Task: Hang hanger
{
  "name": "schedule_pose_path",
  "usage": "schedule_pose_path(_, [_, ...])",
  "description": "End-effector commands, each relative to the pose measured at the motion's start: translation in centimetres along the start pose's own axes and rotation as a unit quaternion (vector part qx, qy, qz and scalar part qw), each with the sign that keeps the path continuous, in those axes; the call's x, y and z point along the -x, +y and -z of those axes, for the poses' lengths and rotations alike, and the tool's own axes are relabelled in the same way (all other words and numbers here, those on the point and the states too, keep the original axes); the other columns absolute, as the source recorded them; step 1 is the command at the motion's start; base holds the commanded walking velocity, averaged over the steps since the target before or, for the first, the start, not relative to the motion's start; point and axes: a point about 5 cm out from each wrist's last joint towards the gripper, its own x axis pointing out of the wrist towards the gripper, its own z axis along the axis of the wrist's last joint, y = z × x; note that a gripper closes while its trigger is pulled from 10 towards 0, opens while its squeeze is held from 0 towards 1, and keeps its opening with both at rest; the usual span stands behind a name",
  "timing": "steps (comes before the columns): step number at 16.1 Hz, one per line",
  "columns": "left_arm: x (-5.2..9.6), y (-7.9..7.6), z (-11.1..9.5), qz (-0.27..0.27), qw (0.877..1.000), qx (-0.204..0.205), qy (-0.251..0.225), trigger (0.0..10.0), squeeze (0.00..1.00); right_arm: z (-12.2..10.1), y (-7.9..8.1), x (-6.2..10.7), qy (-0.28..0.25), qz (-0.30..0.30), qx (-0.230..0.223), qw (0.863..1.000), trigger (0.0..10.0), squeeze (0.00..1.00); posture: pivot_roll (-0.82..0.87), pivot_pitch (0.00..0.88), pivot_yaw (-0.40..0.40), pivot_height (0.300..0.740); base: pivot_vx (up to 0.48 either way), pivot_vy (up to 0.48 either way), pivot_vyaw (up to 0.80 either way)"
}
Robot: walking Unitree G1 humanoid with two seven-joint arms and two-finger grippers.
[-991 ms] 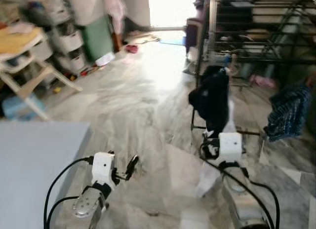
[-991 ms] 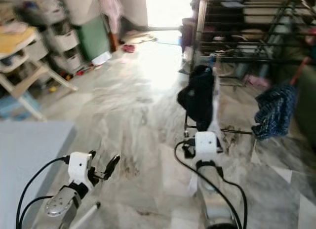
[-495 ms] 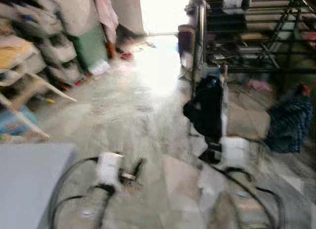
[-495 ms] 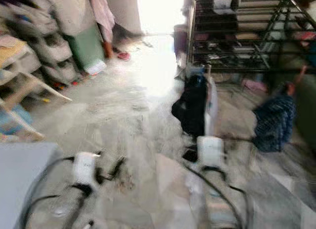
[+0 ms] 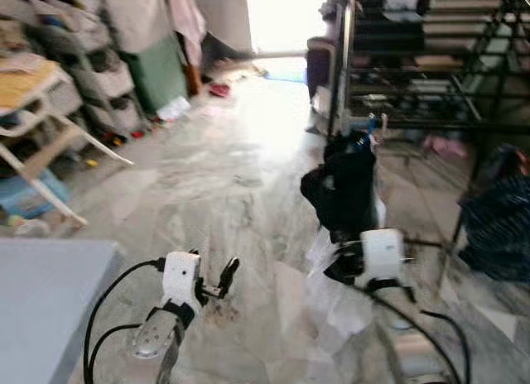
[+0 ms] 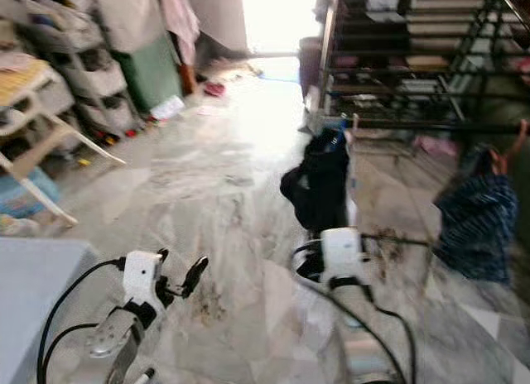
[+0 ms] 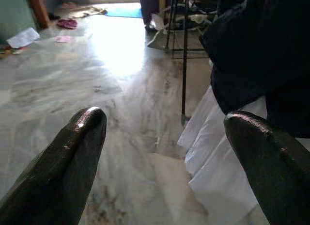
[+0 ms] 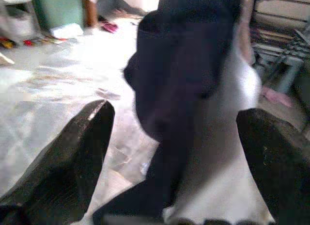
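Observation:
The drying rack's bar holds up a hanger loaded with a black garment [image 5: 346,185] and a white one [image 8: 227,152]. The hanger's blue hook [image 5: 370,123] sticks up at the top. In the right wrist view the cloth fills the gap between the two wide-set fingers [image 8: 72,152]. The tall black metal drying rack [image 5: 431,69] stands just beyond the garment, at the right. My left gripper [image 5: 214,275] hovers low over the marble floor, open, with nothing between its fingers [image 7: 82,137].
A dark blue patterned cloth [image 6: 472,223] hangs at the far right. A grey flat surface [image 5: 41,301] lies at lower left. A white chair [image 5: 41,127], stacked drawers and a green box [image 5: 161,69] line the left. Marble floor [image 5: 240,152] runs ahead to a bright doorway.
The view has swung and steadied after a blurred moment. The rack looks a little nearer. The garment stays on the rack, in front of my open right gripper, and the left gripper stays open.

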Motion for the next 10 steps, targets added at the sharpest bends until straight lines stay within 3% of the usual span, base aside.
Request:
schedule_pose_path(1, [0.1, 0.0, 0.3, 0.000, 1.000, -0.002, 0.007, 10.0, 0.00, -0.2, -0.1, -0.1, -0.005, -0.001, 0.005, 1.000, 10.0, 0.00, -0.13, 0.000, 0.095, 0.740, 0.000, 0.000, 0.00])
schedule_pose_path(6, [0.1, -0.1, 0.2, 0.016, 1.000, -0.004, 0.005, 10.0, 0.00, -0.4, -0.9, -0.5, -0.007, 0.031, 0.007, 0.999, 10.0, 0.00, -0.13, 0.000, 0.102, 0.740, 0.000, 0.000, 0.00])
schedule_pose_path(10, [0.2, -0.2, -0.4, 0.027, 0.999, -0.020, -0.007, 10.0, 0.00, -1.5, -2.5, -1.9, -0.013, 0.070, 0.007, 0.997, 10.0, 0.00, -0.13, 0.000, 0.109, 0.740, 0.000, 0.000, 0.00])
